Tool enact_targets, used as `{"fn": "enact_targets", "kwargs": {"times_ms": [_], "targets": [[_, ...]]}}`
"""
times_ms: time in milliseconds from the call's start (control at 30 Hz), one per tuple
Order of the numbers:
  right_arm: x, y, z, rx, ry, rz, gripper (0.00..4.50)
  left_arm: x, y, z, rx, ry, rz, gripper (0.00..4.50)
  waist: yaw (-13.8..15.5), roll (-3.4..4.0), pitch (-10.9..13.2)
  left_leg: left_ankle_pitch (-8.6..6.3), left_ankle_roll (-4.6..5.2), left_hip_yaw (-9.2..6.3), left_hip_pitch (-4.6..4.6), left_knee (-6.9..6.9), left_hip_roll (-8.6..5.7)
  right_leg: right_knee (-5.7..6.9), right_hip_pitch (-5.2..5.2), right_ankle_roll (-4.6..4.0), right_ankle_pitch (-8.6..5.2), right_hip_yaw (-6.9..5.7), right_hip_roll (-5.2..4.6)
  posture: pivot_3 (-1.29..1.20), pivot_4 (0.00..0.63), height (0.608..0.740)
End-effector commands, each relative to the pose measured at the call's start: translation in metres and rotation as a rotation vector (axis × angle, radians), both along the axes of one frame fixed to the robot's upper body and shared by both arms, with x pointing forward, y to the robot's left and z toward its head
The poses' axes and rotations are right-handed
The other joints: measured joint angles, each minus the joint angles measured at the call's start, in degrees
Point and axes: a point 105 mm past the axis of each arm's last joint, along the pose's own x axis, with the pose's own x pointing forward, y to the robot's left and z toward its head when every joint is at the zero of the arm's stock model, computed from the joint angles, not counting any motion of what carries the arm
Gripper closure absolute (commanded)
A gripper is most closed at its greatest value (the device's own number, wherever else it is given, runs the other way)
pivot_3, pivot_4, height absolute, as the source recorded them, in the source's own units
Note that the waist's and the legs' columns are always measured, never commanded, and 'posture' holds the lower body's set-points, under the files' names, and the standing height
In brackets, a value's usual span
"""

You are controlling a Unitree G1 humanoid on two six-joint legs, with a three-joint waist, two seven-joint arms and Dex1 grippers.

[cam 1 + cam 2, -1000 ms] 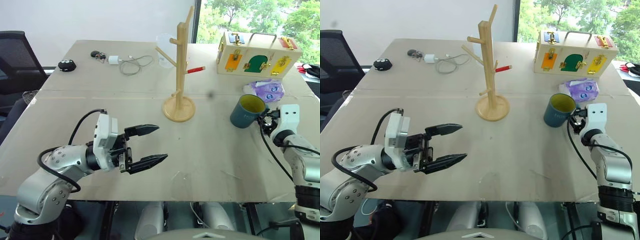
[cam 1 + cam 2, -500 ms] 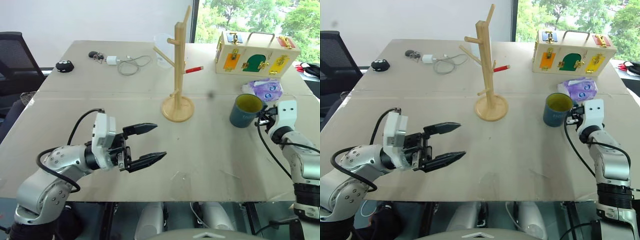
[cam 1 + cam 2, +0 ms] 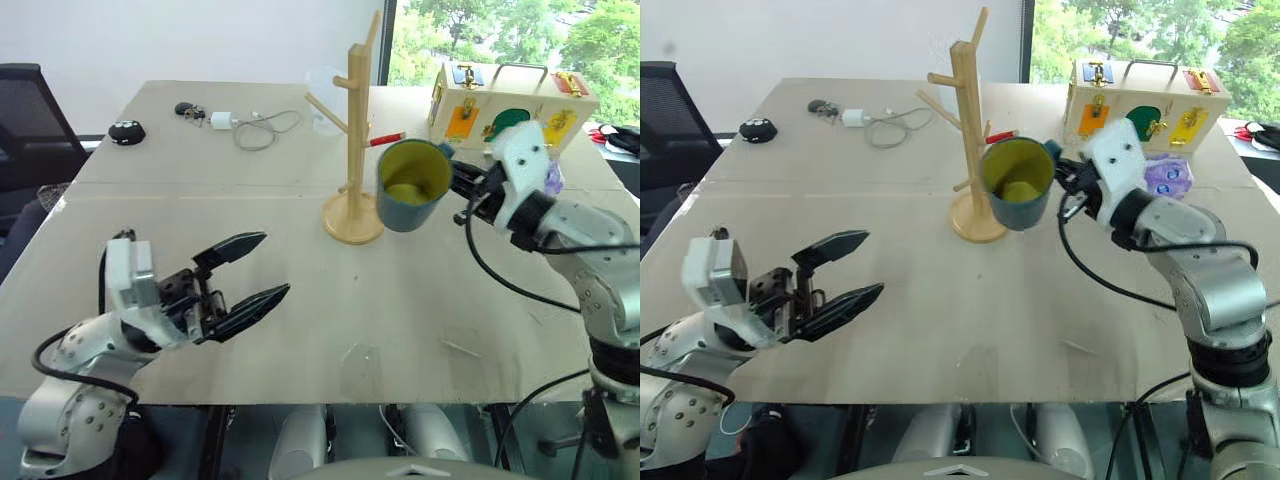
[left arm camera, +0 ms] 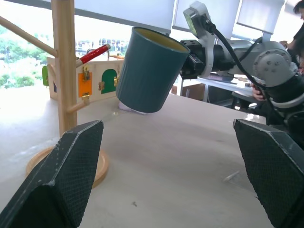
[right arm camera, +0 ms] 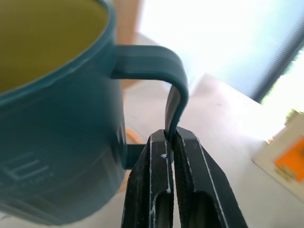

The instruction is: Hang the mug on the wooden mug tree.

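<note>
Mug hangs in the air just right of the mug tree, mouth tilted toward the camera, handle pinched by the right gripper; left gripper gapes wide.

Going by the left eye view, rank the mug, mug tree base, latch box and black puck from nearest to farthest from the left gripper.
From the left gripper:
1. Mug tree base, ahead and right.
2. Mug, just beyond, held up by the right gripper.
3. Black puck, far left.
4. Latch box, far right corner.
</note>
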Motion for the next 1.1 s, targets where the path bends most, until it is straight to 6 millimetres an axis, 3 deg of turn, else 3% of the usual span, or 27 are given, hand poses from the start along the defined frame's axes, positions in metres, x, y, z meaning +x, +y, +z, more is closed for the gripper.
{"fn": "enact_targets", "kwargs": {"times_ms": [33, 333, 533, 1100], "targets": [[0.005, 0.006, 0.014, -0.017, 0.004, 0.07, 4.47, -0.005, -0.003, 0.015, -0.009, -0.029, -0.008, 0.0, 0.0, 0.0, 0.0, 0.0, 0.0, 0.0, 0.0, 0.0, 0.0, 0.0, 0.0, 0.0, 0.0, 0.0, 0.0, 0.0, 0.15, 0.74], [0.029, 0.01, 0.019, -0.07, 0.033, 0.182, 4.47, -0.003, -0.025, 0.03, -0.033, -0.039, -0.001, 0.0, -0.1, 0.01, 0.0, 0.0, 0.0, 0.0, -0.02, -0.01, -0.01, 0.01, 0.0, 0.16, 0.1, 0.01, 0.02, 0.0, 0.15, 0.74], [0.041, 0.019, 0.022, -0.101, 0.017, 0.227, 4.47, -0.004, -0.029, 0.034, -0.037, -0.041, 0.018, 0.0, -0.2, 0.01, 0.0, 0.0, 0.0, 0.02, -0.02, -0.02, 0.0, 0.01, -0.01, 0.17, 0.12, 0.03, 0.04, 0.0, 0.15, 0.74], [0.057, 0.047, 0.027, -0.143, 0.001, 0.33, 4.47, -0.016, 0.007, 0.023, -0.018, -0.018, 0.109, 0.0, -0.2, 0.05, 0.0, 0.15, -0.27, 0.06, -0.04, -0.06, -0.01, -0.02, -0.02, 0.04, 0.04, 0.0, -0.01, 0.0, 0.15, 0.74]]}}
